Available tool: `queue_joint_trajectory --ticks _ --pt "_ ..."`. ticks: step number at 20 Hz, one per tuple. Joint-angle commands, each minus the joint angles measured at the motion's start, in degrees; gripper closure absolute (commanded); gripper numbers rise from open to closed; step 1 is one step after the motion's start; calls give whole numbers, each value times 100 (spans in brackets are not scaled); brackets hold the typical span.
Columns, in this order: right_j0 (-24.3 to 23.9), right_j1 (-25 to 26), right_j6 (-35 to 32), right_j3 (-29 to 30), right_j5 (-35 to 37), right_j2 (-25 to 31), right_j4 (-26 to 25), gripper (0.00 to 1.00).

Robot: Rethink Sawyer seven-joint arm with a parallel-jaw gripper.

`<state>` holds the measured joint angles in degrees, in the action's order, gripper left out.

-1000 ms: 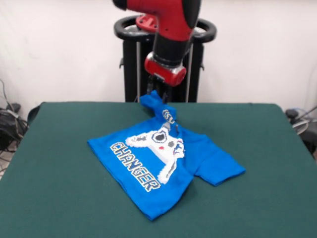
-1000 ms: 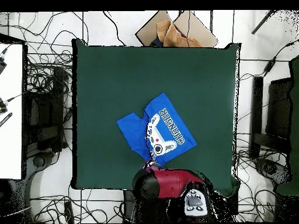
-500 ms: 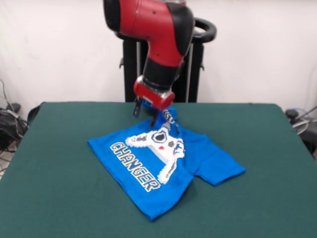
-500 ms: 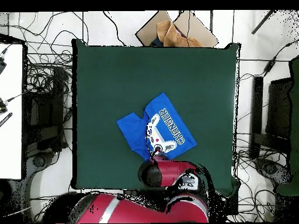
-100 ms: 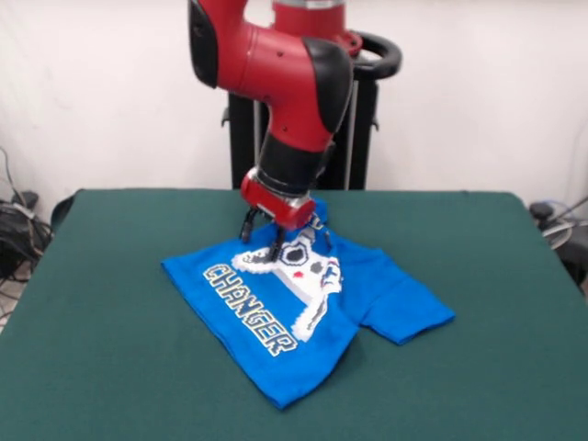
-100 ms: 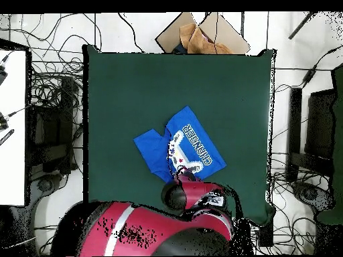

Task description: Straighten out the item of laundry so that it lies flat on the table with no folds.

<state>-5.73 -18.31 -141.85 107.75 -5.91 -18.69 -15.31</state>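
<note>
The dark fingers of the red and black arm stand spread apart, one tip down at the far-left edge of the shirt's print and the other beside the pixel controller's top; they hold no cloth and their tips seem to rest on or just above the fabric. Above them sits a red wrist collar, then a black link and the bulky red upper arm that fills the top of the front view; from overhead the arm's red and black bulk covers the shirt's edge nearest the robot.

The small bright blue short-sleeved T-shirt lies near the middle of the bench, a large rectangular surface covered in dark green felt-like cloth, somewhat toward the robot's side. It is turned at an angle to the bench edges. Its front shows a white-grey pixel game-controller print with a small red dot, and the yellow-white word "CHANGER" running slantwise beside it. The part under the wrist is bunched and folded over, so the other lettering shows only as a curled scrap there. One sleeve spreads flat toward the right of the front view; the cloth lies smooth from the print down to the hem, and the lower corner comes to a point
</note>
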Motion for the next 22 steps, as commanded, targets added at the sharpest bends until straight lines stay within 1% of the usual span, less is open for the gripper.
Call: queue_joint_trajectory --ticks 1,5,6,7,9,12,14,15,17,19,22 --pt "260 864 -708 -1173 -113 -392 895 0" --pt "430 1080 -660 -1278 -161 -674 1052 0" --pt "616 1276 -696 -1341 -282 -917 1189 0" --pt "702 1426 -733 -1364 -384 -1032 1309 0" --pt "997 1860 -797 -1455 -778 -1433 1697 0" --pt "1109 2124 -750 -1538 -969 -1542 2019 0" --pt "1358 2403 -739 -1551 -1100 -1819 2398 0" --pt "1423 2515 -677 -1573 -1143 -1923 2508 0" --pt "1318 2592 -474 -1661 -1254 -1916 2495 0" --pt "1075 2509 -385 -1692 -1380 -1708 2339 0" --pt "984 2441 -324 -1690 -1398 -1590 2253 0"
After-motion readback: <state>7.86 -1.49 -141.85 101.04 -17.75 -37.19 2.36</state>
